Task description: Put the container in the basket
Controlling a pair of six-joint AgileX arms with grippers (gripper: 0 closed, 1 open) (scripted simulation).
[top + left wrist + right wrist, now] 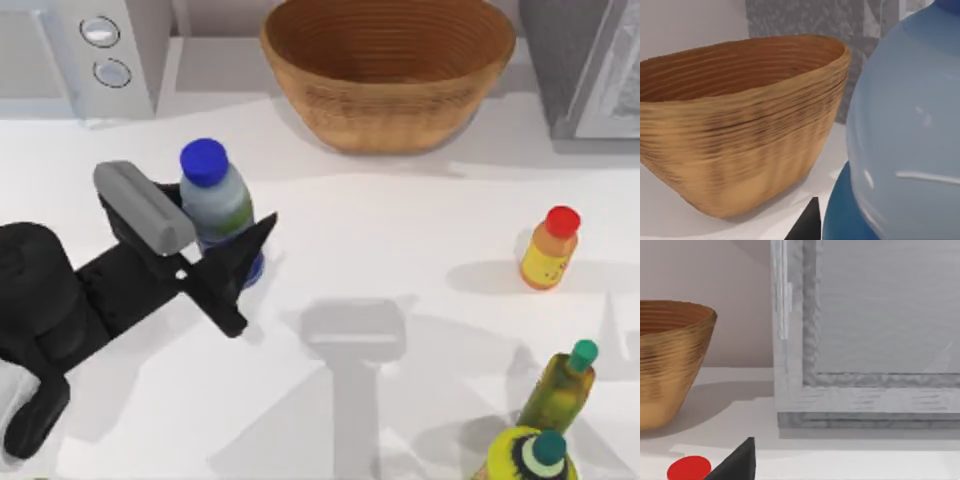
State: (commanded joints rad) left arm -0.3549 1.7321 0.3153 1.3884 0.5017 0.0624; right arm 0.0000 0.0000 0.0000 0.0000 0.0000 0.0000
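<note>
The container (214,200), a clear bottle with a blue cap and blue-green label, stands upright on the white table at the left. My left gripper (228,238) is shut on its lower body; one black finger (248,243) shows against its right side, and the other is hidden under the grey wrist block. In the left wrist view the container (905,130) looms very close. The wicker basket (388,75) sits at the back centre, apart from the bottle, and appears as the basket (740,120) and the basket (670,355) in both wrist views. My right gripper is parked and open, one fingertip (737,462) showing.
An orange bottle with a red cap (551,248) stands at the right. An olive-green bottle with a teal cap (561,385) and a yellow item (530,455) stand at the front right. Grey appliances (90,50) (590,60) flank the basket.
</note>
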